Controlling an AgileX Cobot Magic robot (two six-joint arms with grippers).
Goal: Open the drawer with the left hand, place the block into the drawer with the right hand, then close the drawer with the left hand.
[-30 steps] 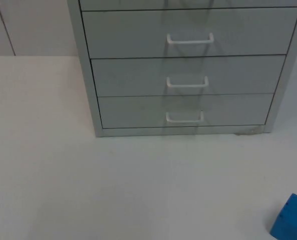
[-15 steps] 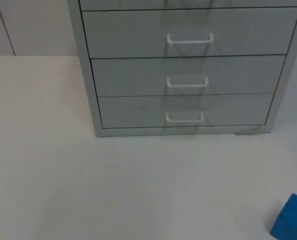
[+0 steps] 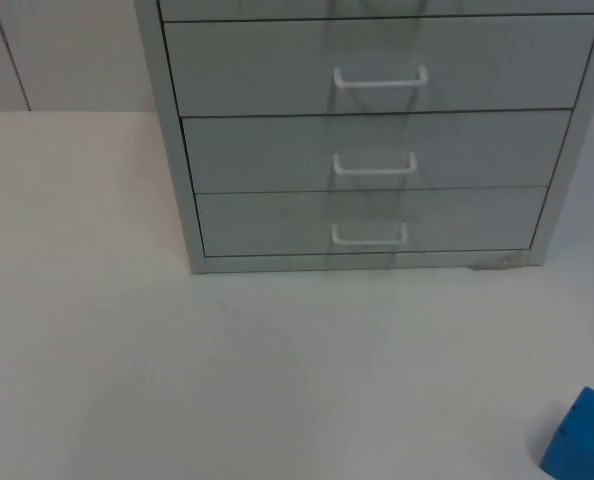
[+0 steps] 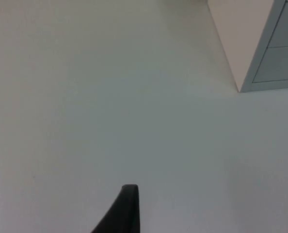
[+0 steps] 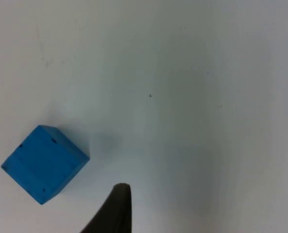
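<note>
The white table [image 3: 177,380] is the biggest thing here, and it runs back to a grey wall [image 3: 57,50]. On the table, at the back, stands a grey cabinet [image 3: 167,150] with drawers one above the other. In the top view the lowest drawer [image 3: 277,222] is shut, the middle drawer [image 3: 277,150] is shut, and the drawer above it [image 3: 267,65] is shut too. Each one has a small white handle [image 3: 370,236] on its front. The left wrist view looks down on the bare table, with a lower corner of the cabinet [image 4: 260,58] and its pale side off to one edge. The blue block [image 3: 580,437] sits on the table near the front, on the right side, well apart from the cabinet. In the right wrist view the block [image 5: 43,162] lies flat on the table with nothing touching it, and it is turned a bit so one corner points forward. One black fingertip [image 5: 114,209] of the right gripper hangs near the block but is not on it. One black fingertip [image 4: 124,211] of the left gripper hangs over the plain table, apart from the cabinet. I cannot tell how wide either gripper's jaws are, and neither one has hold of anything.
</note>
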